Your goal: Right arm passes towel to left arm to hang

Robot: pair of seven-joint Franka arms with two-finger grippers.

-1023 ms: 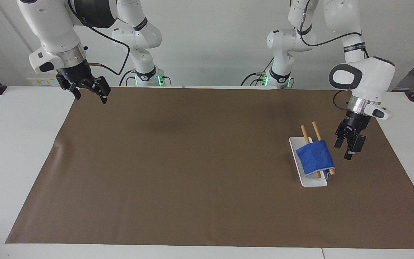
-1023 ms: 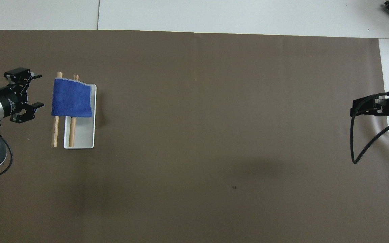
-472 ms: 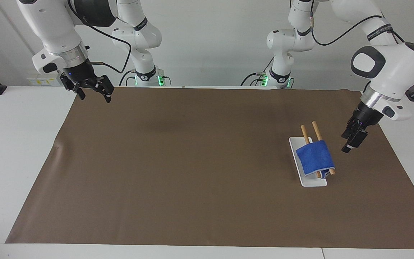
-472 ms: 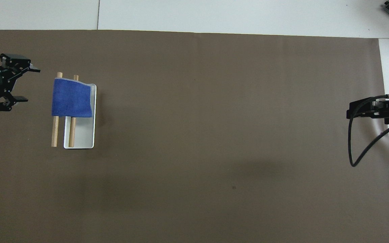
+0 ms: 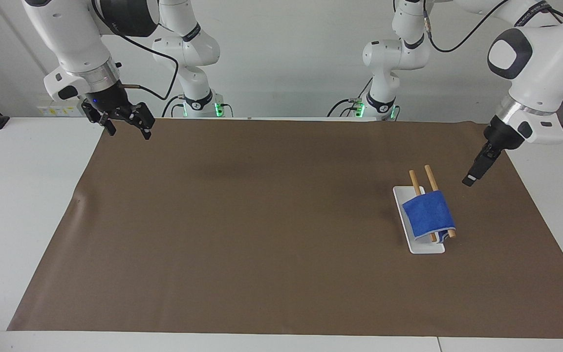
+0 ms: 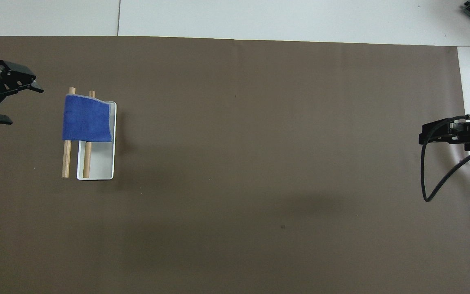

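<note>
The blue towel (image 5: 428, 214) hangs draped over two wooden rods (image 5: 413, 180) of a small rack on a white tray (image 5: 430, 247), toward the left arm's end of the table. It also shows in the overhead view (image 6: 86, 118). My left gripper (image 5: 472, 177) is open and empty, raised over the brown mat beside the rack, apart from the towel; the overhead view (image 6: 23, 104) shows its jaws spread. My right gripper (image 5: 127, 131), with its blue light, is open and empty, up over the mat's corner at the right arm's end, and it waits there (image 6: 424, 135).
A brown mat (image 5: 262, 220) covers most of the white table (image 5: 22, 205). The rods (image 6: 67, 159) stick out past the towel on the side nearer to the robots, above the tray (image 6: 100, 163). A black cable (image 6: 435, 183) loops below the right gripper.
My left gripper has drawn away from the towel toward the left arm's end of the table and risen. The towel stays on the rods. The right gripper shifted only slightly.
</note>
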